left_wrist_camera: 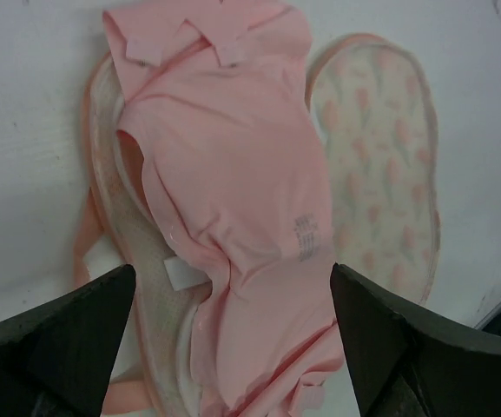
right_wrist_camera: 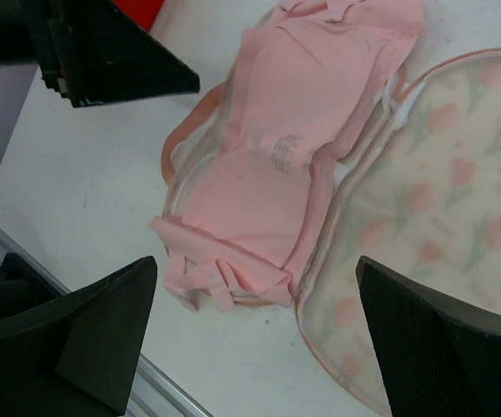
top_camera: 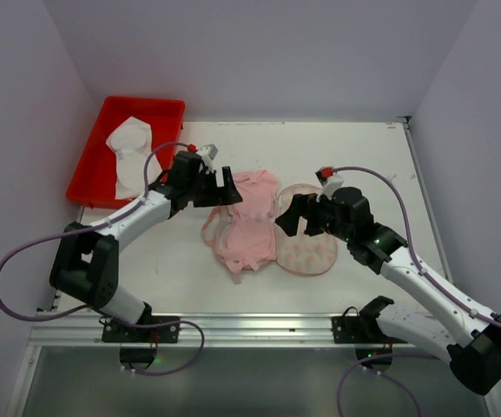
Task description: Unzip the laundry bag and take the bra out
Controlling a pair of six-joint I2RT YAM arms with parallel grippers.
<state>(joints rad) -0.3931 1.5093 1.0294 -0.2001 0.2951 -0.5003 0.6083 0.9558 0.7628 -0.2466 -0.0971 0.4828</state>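
The laundry bag point(top_camera: 313, 248) lies on the bench point(top_camera: 363, 165) already unzipped and folded open like a clamshell. Its printed inner half sits flat under and just to the right of the right gripper point(top_camera: 286, 219), and its other half is spread beneath the bra point(top_camera: 252, 224). The bra rests on that half rather than inside a closed pouch, so the unzipping looks done and the lifting out is what remains. The left gripper point(top_camera: 229, 193) hovers over the far end of the bra with its jaws spread wide and nothing between them. In its wrist view the pink fabric fills the gap directly below, with the garment's long axis running crosswise to the line joining the two fingers. The right gripper is also wide open and empty. It hangs over the seam where the two halves meet, so the bra lies below and to its left, lengthwise away from it. The left gripper seems the better placed of the two, since a straight descent would meet the bra's cup, while the right one could pin the printed half down. There is one bag, one bra and one red tray point(top_camera: 168, 109), which sits well off behind the left gripper and holds white cloth point(top_camera: 128, 143) whose number of pieces I cannot tell.
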